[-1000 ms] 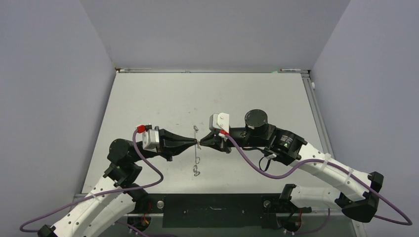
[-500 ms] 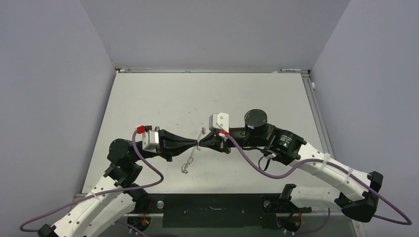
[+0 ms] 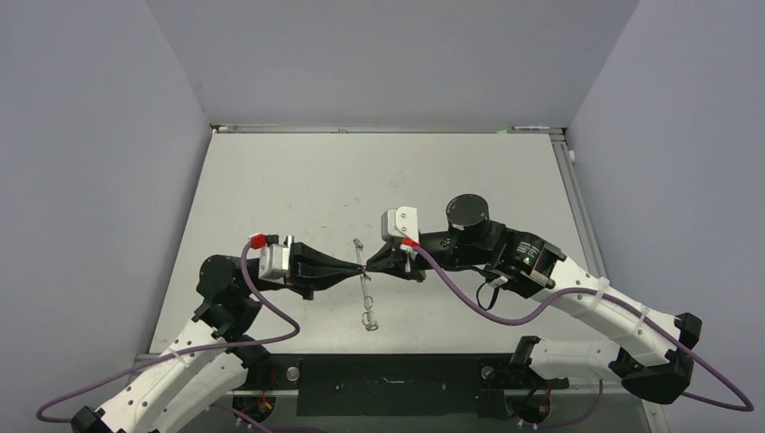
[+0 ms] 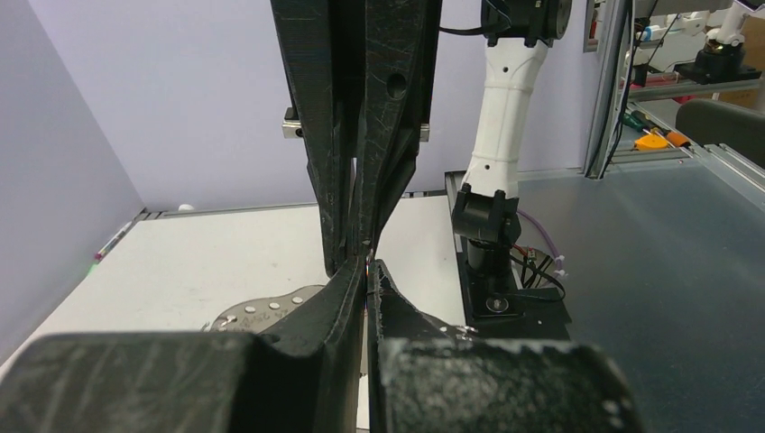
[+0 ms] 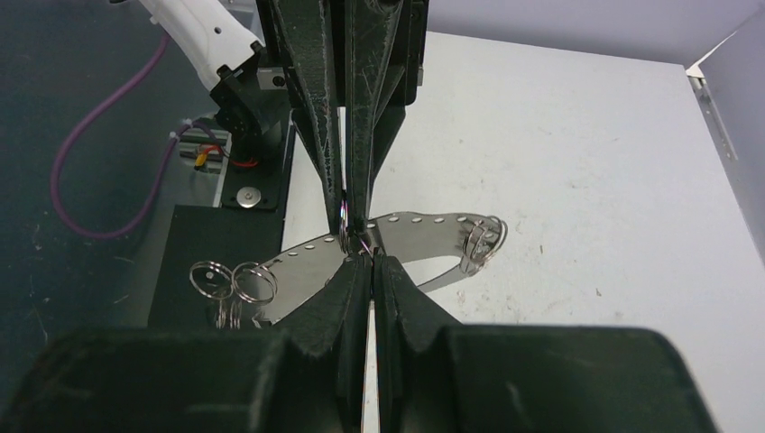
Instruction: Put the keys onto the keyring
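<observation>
The keyring (image 3: 364,302) is a thin silver hoop that looks like a flat band with a row of holes in the right wrist view (image 5: 424,227), with small silver loops (image 5: 230,281) at both ends. It is held above the table, slanting towards the near edge. My left gripper (image 3: 358,268) and right gripper (image 3: 369,265) meet tip to tip near its far end, both shut on its rim. The left wrist view shows my left gripper (image 4: 368,268) closed with the keyring (image 4: 262,311) behind it. The right gripper (image 5: 363,257) is closed too. No black-headed key shows in any view.
The white table (image 3: 379,171) is walled at the back and sides, with a metal rail (image 3: 578,212) along its right edge. A black base plate (image 3: 388,383) lies between the arm mounts at the near edge. The right arm's base (image 4: 492,262) stands beside it.
The keyring has swung about the pinch point: its lower end went left half a second ago and now points right of straight down. Both grippers shifted slightly towards the near edge.
</observation>
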{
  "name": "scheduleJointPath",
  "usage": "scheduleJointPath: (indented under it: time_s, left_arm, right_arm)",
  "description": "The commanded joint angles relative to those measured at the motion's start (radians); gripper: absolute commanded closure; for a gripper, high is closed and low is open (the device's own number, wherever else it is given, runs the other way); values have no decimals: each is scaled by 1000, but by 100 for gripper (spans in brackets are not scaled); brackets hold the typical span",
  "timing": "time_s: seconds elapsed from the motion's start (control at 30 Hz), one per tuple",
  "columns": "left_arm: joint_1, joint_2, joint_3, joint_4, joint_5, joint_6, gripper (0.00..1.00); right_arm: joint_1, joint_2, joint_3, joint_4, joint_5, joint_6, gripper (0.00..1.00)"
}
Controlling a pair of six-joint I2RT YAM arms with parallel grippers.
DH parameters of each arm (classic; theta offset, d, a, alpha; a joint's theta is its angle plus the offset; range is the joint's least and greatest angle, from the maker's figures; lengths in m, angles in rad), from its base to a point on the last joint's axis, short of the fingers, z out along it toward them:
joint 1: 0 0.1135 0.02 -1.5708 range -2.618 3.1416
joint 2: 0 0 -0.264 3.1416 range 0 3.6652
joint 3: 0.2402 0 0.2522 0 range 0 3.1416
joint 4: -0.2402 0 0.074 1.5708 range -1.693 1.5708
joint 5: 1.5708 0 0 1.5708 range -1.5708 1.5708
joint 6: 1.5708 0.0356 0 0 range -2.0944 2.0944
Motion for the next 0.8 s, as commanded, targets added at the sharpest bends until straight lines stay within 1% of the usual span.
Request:
scheduleJointPath:
  time_s: [0.0,0.17,0.27,0.3,0.33,0.37,0.43,0.5,0.57,0.77]
  left_arm:
    - [3,-1,11,36,38,0,100]
    - [1,-4,14,12,28,21,100]
    - [-1,-8,17,-12,21,39,100]
    - [-2,-9,20,-22,18,50,100]
    - [-3,-10,21,-30,15,57,100]
    - [-3,-12,22,-39,12,62,100]
    - [-4,-17,22,-47,4,68,100]
    - [-4,-22,22,-50,-7,72,100]
    - [-4,-25,24,-53,-20,72,100]
    - [-2,-33,22,-48,-63,67,100]
  right_arm:
    - [-6,23,74,-24,-57,-31,95]
    - [-7,52,108,-89,-73,-52,95]
    - [-6,42,105,-85,-51,-54,95]
    - [-6,34,105,-80,-45,-53,93]
    - [-6,27,105,-74,-34,-52,90]
    - [-7,19,105,-69,-24,-49,83]
    - [-7,0,101,-51,8,-41,61]
    - [-8,-23,88,-27,45,-30,46]
    - [-12,-52,53,6,77,-21,43]
    - [-15,-165,-134,177,125,23,44]
